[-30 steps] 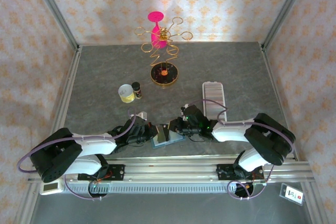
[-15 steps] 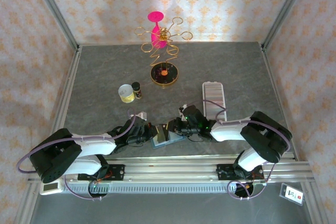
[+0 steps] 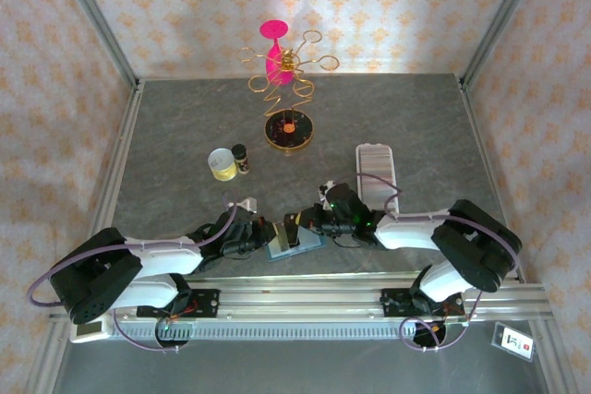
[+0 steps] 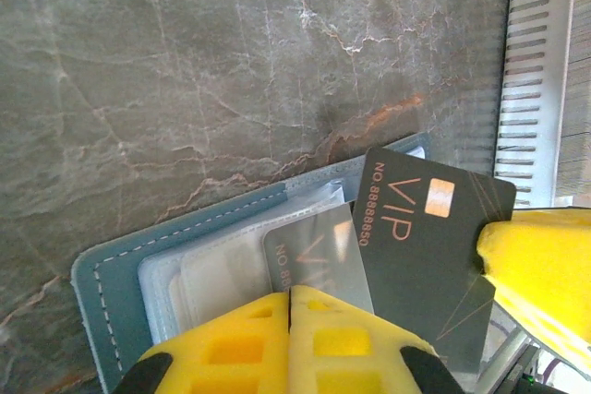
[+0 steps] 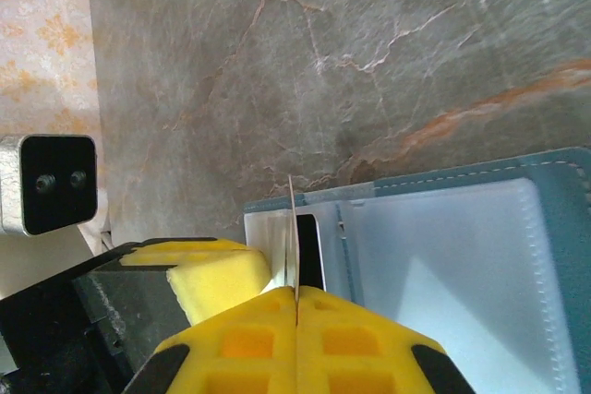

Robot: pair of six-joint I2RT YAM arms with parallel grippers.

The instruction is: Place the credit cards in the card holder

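Now the right pincer (image 5: pixel 295 294) has shut on a black card (image 4: pixel 416 256), half out of the wallet (image 4: pixel 97 288). The left pincer (image 4: pixel 291 306) is pressed together at the wallet's edge. The holder (image 3: pixel 377 171) is the wallet itself, and it looks like a card is in it already.

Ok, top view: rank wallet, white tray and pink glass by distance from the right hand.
1. Teal wallet, just under the right hand.
2. White tray, behind it to the right.
3. Pink glass, far back on the wire stand.
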